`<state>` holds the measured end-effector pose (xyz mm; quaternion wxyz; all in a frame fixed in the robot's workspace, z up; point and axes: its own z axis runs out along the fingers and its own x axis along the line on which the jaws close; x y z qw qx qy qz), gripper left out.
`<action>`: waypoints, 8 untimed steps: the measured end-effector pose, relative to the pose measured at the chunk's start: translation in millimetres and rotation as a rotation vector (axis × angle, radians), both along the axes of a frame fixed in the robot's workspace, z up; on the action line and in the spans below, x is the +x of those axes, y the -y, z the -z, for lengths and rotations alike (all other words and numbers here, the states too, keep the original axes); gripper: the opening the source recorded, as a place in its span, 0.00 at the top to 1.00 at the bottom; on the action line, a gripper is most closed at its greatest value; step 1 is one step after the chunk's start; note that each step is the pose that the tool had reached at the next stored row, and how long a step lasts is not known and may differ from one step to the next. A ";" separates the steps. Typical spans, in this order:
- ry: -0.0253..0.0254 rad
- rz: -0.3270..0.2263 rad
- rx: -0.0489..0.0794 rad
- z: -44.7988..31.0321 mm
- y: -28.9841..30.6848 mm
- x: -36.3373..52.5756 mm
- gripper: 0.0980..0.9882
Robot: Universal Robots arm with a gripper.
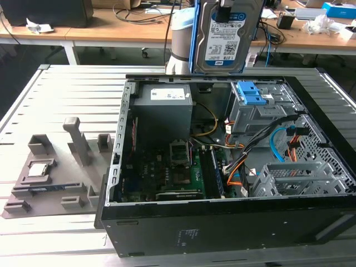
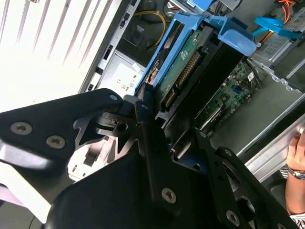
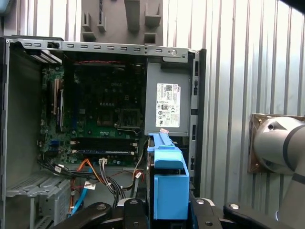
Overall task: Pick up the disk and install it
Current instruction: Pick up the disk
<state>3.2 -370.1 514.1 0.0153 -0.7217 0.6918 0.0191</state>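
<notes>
Now the claw (image 2: 167, 124) holds the disk (image 1: 229, 39) high over the open computer case (image 1: 183, 236)

The claw is closed tight on the disk. In the second wrist view its black fingers (image 2: 143, 143) press on the disk from both sides. A blue bracket (image 2: 228, 36) wraps round the edge of the disk. One side of the disk shows a green board with a row of little pins.

In the exterior view the disk stands up straight in the air. Its white and blue label (image 1: 225, 50) faces the camera. The disk hangs above the far side of the case, over the grey power box (image 1: 164, 108) and the drive cage (image 1: 253, 108) with the blue top. It is well above them and apart from them.

The case lies on its side on a metal table (image 1: 67, 94) made of long slats. Its big side is open. Inside are a green main board (image 1: 172, 172) and orange and blue wires (image 1: 238, 167).

A grey tray (image 1: 50, 183) lies on the table beside the case, on the exterior view's left. A small square silver chip (image 1: 39, 169) sits in the tray.

In the first wrist view the blue bracket shows edge on, with the open case beyond it. A round grey arm joint (image 3: 279, 145) is close by. In the second wrist view a person's hand (image 2: 296, 148) rests near the rim of the case.
</notes>
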 end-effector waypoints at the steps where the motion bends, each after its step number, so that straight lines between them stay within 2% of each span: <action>1: 0.0000 0.000 0.000 0.1 1.7 0.0 0.70; 8: 0.0000 0.000 0.000 0.7 8.9 0.0 0.70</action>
